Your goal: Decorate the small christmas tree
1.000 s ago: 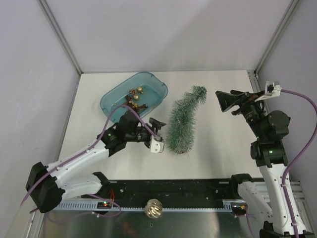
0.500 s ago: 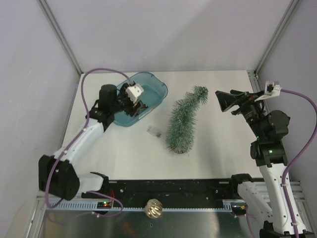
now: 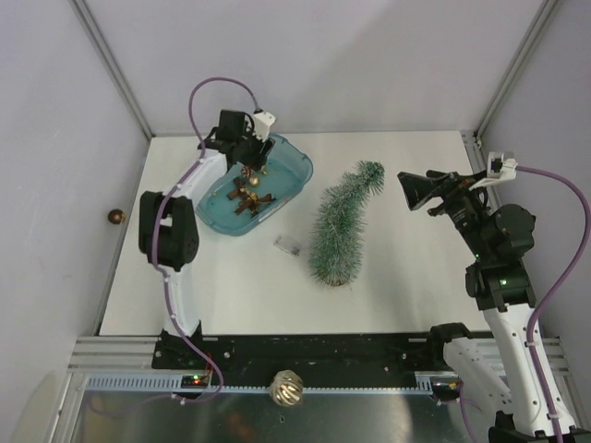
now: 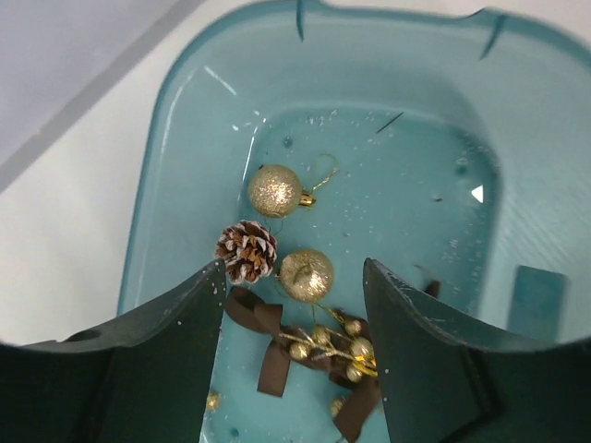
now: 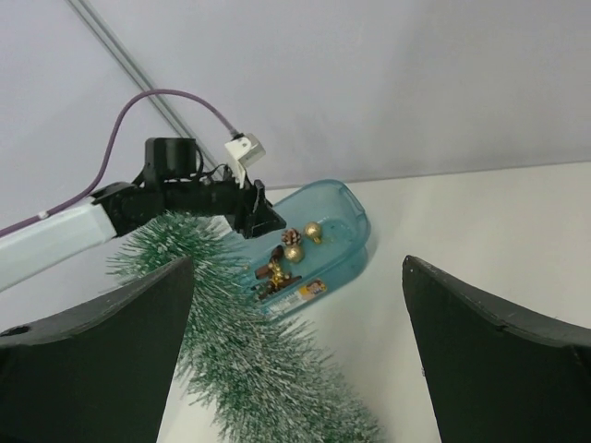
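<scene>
Over the teal tub (image 3: 294, 168): left end effector (image 3: 253, 153) hangs above the far end, pointing down into it. Its fingers are spread and there's nothing pinched between them.
Tub contents: two glittery gold baubles (image 4: 274, 190), a frosted pinecone (image 4: 247, 251) touching the nearer bauble, and a brown bow (image 4: 277, 355) with a sprig of little gold berries. It's all loose on the bottom, and the wrist cam sees it through the gap between the fingers (image 4: 199, 314).
Small christmas tree (image 3: 337, 226): lying on its side on the table (image 3: 416, 277), just right of the tub and not touching it. Its round base points at the near edge and its bent tip at the far right. No decorations on it that I can see.
Right end effector (image 3: 412, 191): up in the air right of the treetop, facing the tree and tub, spread wide and holding nothing.
Small pale bit (image 3: 288, 244): on the table between tub and tree, too small to tell what it is.
Near rail: one shiny ribbed ball (image 3: 286, 389) sits between the arm bases.
</scene>
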`<state>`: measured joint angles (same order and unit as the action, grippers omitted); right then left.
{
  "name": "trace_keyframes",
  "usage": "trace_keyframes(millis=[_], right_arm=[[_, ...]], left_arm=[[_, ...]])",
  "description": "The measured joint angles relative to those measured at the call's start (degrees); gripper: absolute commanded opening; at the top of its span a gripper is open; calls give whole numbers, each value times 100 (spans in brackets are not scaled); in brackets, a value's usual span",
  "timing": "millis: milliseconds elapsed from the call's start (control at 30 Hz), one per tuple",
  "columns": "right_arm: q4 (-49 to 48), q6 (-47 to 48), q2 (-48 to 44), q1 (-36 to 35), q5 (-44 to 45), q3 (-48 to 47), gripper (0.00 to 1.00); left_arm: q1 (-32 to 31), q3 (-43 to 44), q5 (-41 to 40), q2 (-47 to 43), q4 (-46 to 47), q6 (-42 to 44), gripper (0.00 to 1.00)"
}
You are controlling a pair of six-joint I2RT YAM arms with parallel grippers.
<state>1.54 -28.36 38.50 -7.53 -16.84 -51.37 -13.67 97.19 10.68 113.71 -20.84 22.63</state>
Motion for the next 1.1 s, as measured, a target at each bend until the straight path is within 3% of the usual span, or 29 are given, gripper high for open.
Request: trace_keyframes(millis=[333, 633, 867, 1100], right_arm=[[426, 254, -85, -31, 264, 0, 99], [481, 297, -81, -70, 293, 0, 99], [551, 302, -81, -105, 304, 0, 99], [570, 328, -66, -127, 304, -2, 99]], left_arm=[[122, 492, -289, 1309, -640, -236, 55], [142, 496, -238, 1497, -719, -413, 50], [142, 566, -142, 1617, -704, -413, 32], [116, 293, 15, 1224, -804, -407, 30]])
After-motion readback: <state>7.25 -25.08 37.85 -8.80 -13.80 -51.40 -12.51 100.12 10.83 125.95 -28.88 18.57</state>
